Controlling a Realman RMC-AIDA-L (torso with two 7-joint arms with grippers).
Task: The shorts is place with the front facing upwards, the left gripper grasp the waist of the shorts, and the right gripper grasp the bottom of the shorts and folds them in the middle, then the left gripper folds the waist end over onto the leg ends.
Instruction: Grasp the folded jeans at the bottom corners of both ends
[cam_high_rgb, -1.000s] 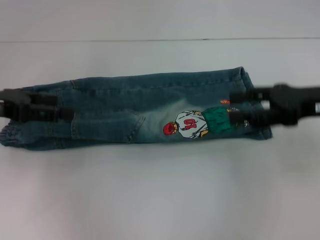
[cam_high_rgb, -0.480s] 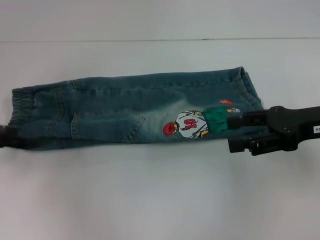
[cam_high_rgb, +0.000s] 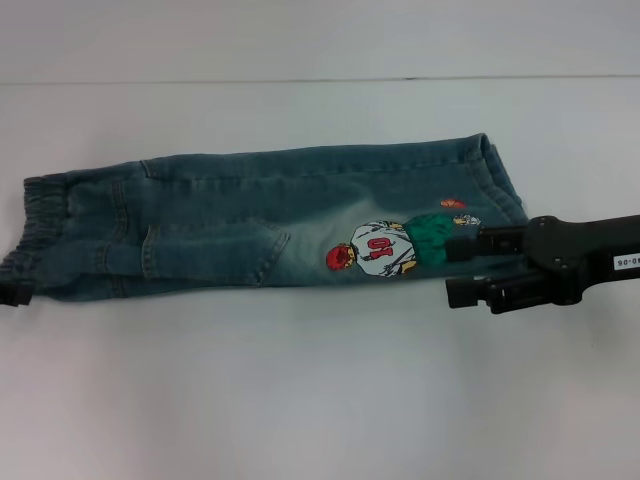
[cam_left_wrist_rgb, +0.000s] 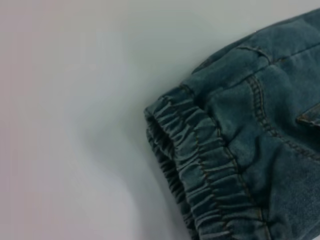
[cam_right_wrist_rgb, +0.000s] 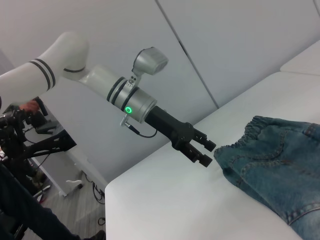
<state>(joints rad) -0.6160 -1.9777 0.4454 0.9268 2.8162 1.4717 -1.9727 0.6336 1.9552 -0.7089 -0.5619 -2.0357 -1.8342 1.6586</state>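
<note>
Only in the right wrist view: left black two-pronged hand (cam_right_wrist_rgb: 206, 152), prongs parted, gripping nothing, just beside ruched waistband (cam_right_wrist_rgb: 252, 127). One pair of faded blue denim shorts (cam_high_rgb: 250, 225), folded lengthwise across white worktop (cam_high_rgb: 300, 390). Right black hand (cam_high_rgb: 462, 270) at hem end, empty, spread unclear.

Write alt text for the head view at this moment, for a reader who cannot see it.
Blue denim shorts, folded lengthwise, lie flat on a white table, elastic waistband to the robot's left, leg hems to its right. The right claw hovers open over the hem end beside the football-player print; the left claw barely shows by the waistband.
</note>
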